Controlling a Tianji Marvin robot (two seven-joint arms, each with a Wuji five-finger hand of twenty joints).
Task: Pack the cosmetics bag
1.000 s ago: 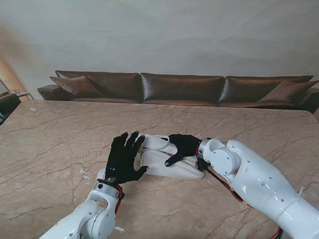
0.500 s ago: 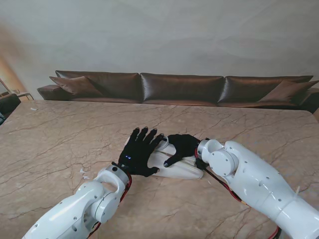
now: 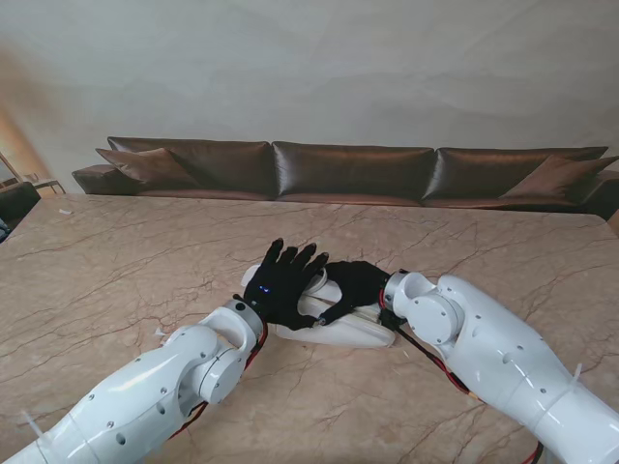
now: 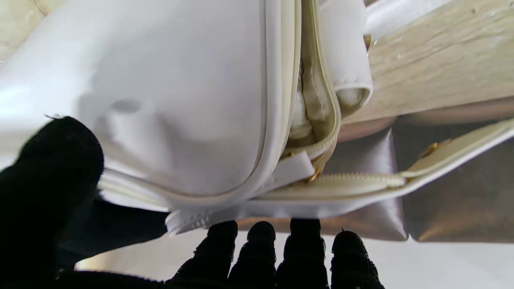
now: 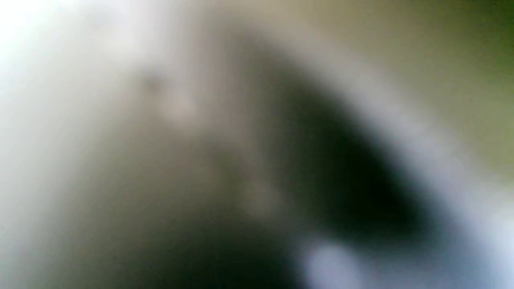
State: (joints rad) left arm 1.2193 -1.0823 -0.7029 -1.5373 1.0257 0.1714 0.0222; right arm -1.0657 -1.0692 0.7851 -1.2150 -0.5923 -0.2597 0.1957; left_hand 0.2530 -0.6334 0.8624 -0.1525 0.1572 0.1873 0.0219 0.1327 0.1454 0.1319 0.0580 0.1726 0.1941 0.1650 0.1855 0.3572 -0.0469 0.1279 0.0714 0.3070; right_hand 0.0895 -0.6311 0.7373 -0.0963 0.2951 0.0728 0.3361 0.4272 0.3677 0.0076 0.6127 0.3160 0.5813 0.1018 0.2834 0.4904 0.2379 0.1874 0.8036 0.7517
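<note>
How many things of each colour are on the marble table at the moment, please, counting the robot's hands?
White zippered cosmetics bag: 1
Black gloved hands: 2, the left hand and the right hand
Total: 3

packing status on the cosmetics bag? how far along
Late stage, apparently. Done: the left wrist view shows something pale already inside the white cosmetics bag. In hand: left hand, fingers spread, lies over the bag's left end; right hand rests on its top. Left: the zipper gapes, so the bag is not yet closed. The right wrist view is too blurred to help.
</note>
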